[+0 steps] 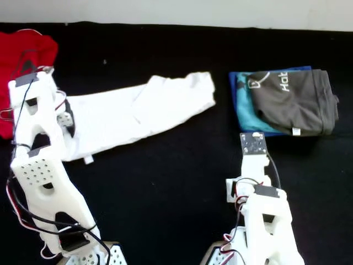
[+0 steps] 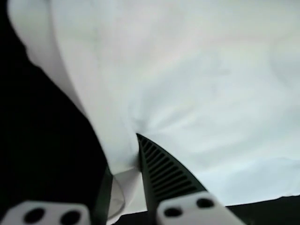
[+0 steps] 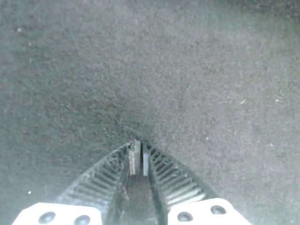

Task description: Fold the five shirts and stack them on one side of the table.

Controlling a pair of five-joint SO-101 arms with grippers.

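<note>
Currently I'm folding the white shirt, which lies stretched across the left-centre of the table. My left gripper is clamped on its edge, which I judge must next be carried over toward the far end. My right gripper is closed and empty above bare cloth, and the grey shirt tops the folded stack on the right.

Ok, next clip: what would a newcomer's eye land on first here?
The long white shirt sprawled across the left half of the black table, its left end pinched in the left tool. Next, at the far right, a folded dark grey shirt lying on a teal shirt and a blue shirt, and a red shirt bunched at the far left corner.
</note>
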